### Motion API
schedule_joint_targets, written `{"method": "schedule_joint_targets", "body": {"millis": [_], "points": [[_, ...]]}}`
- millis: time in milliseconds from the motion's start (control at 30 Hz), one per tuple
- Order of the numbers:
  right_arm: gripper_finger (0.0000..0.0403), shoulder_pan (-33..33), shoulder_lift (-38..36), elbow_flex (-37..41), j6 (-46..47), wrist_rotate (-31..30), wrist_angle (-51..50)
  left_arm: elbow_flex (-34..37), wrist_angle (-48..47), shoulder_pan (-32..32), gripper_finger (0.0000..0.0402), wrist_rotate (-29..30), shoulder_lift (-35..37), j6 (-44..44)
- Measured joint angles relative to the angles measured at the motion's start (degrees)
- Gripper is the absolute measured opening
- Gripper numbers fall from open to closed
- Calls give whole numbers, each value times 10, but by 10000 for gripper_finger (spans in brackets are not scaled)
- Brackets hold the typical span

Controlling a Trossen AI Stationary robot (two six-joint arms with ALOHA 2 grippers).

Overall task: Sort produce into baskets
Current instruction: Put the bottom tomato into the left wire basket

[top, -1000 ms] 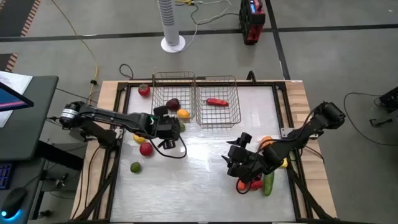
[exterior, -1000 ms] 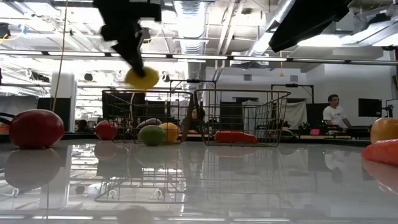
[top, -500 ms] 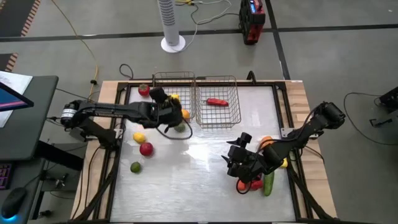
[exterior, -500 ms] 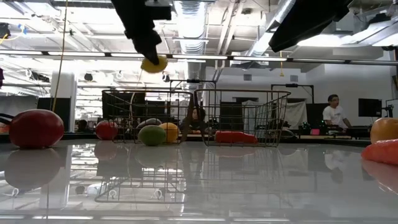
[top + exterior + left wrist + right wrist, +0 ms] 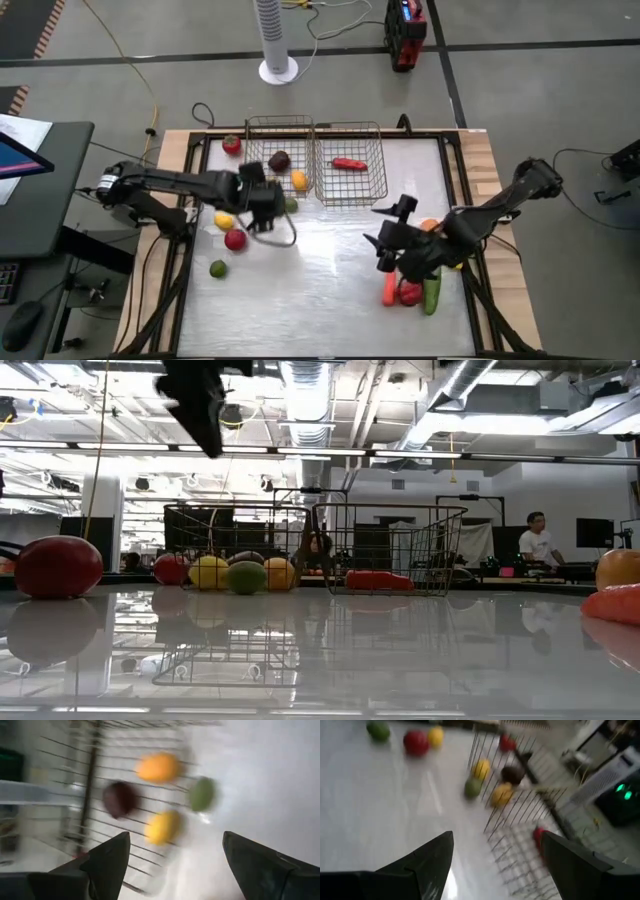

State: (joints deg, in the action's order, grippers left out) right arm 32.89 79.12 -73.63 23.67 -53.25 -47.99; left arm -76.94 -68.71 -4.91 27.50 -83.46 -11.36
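Note:
Two grey wire baskets stand side by side at the far middle, the left basket (image 5: 279, 130) and the right basket (image 5: 350, 190). A yellow lemon (image 5: 161, 827), an orange (image 5: 157, 767) and a dark fruit (image 5: 119, 799) lie in the left basket. A red chili (image 5: 349, 164) lies in the right one. My left gripper (image 5: 268, 203) hangs open just before the left basket's near wall, holding nothing. My right gripper (image 5: 388, 232) is open and raised at the near right, above a carrot (image 5: 389, 290), a red piece (image 5: 410, 293) and a cucumber (image 5: 432, 293).
A green lime (image 5: 290, 204) rests on the table against the left basket's near wall. Loose on the left are a lemon (image 5: 223, 220), a red apple (image 5: 235, 239), a lime (image 5: 217, 268) and a red apple (image 5: 231, 145). An orange (image 5: 428, 226) sits at the right edge.
My left gripper carried a lemon toward the far edge over the left basket, opened and let it go. The lemon fell into the basket, and the gripper drew back toward the near edge and up. My right gripper rose from the produce pile at the near right and tipped more level.

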Motion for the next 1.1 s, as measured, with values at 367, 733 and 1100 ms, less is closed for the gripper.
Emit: {"method": "schedule_joint_targets", "body": {"millis": [367, 733, 1100], "points": [[324, 18, -33, 0, -28, -78, -1, 3, -89, -192, 294, -110, -10, -256], [324, 15, -20, 0, -27, -81, 10, 4, -151, -252, 304, -31, -10, -428], [324, 24, -20, 0, -26, -81, 19, 95, -110, -243, 328, -45, -10, -419]]}}
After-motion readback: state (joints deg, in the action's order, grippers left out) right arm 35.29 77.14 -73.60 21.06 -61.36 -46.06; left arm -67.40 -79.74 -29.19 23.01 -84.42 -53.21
